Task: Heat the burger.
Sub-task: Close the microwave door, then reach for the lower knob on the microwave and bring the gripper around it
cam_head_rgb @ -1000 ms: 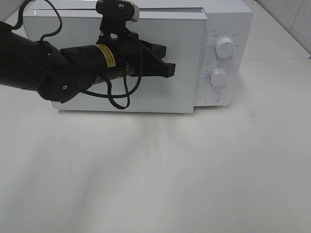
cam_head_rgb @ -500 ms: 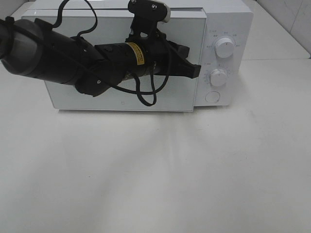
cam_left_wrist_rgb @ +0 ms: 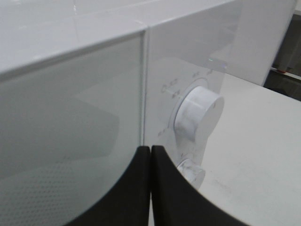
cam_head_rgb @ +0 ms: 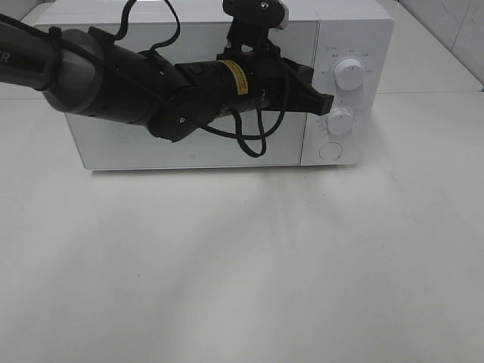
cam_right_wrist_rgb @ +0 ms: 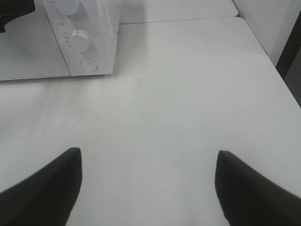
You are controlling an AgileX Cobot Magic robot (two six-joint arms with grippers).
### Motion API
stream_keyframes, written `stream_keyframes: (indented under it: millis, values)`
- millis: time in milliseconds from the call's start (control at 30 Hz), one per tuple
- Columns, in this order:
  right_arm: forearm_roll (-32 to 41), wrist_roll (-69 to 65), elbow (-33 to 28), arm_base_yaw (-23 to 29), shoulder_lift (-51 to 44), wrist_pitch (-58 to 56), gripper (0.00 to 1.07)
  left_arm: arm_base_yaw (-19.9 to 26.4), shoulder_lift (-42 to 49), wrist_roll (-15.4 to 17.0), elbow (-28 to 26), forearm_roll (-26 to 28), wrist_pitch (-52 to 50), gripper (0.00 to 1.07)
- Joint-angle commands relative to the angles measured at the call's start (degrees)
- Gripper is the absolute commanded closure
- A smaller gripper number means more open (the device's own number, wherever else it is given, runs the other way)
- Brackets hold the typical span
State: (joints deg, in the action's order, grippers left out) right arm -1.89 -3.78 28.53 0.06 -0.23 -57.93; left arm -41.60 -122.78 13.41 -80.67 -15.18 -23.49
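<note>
burger: out of sight in the high view; I cannot tell where it is
microwave (cam_head_rgb: 189, 144): white, standing at the back of the pale tabletop (cam_head_rgb: 242, 265), its door flush with the body
controls: upper knob (cam_head_rgb: 349, 73), lower knob (cam_head_rgb: 340, 119) and a round button (cam_head_rgb: 330, 151) stacked down the right-hand panel
change: a second ago the door stood slightly out from the body and the left arm was over mid-door; now the door is closed and the arm has slid right to the panel
left arm (cam_head_rgb: 113, 83): black, coming in from the left edge, stretched roughly level across the door, cables looped over it, camera perched on the wrist
left fingers (cam_head_rgb: 314, 98): pressed together, tip between the two knobs and just beside the lower one; contact unclear

burger (left wrist view): not visible
left fingers (cam_left_wrist_rgb: 136, 188): two black pads closed on each other, nothing between them
panel close up: the door's seam directly ahead of the tips, upper knob (cam_left_wrist_rgb: 200, 113) and lower knob (cam_left_wrist_rgb: 190, 172) just beyond

burger (right wrist view): not visible
right fingers (cam_right_wrist_rgb: 47, 183): spread wide apart, empty, hanging above bare tabletop (cam_right_wrist_rgb: 178, 94)
microwave (cam_right_wrist_rgb: 28, 52): well apart from them, in the far corner, lower knob (cam_right_wrist_rgb: 80, 40) and button (cam_right_wrist_rgb: 88, 64) showing
</note>
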Motion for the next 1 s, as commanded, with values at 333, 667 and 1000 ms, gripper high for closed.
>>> stream_keyframes:
  millis: [333, 667, 1000]
  values:
    - [-0.1, -0.2, -0.1, -0.1, -1.6, 0.4, 0.33, 0.5, 0.0, 0.7, -4.2, 1.1, 4.6, 1.06]
    - [-0.1, -0.2, -0.1, -0.1, -1.6, 0.4, 0.33, -3.0, 3.5, 0.6, -4.1, 1.0, 15.0, 0.96]
    - [-0.1, -0.2, -0.1, -0.1, -1.6, 0.4, 0.33, -9.5, 8.9, 0.6, -4.1, 1.1, 38.8, 0.20]
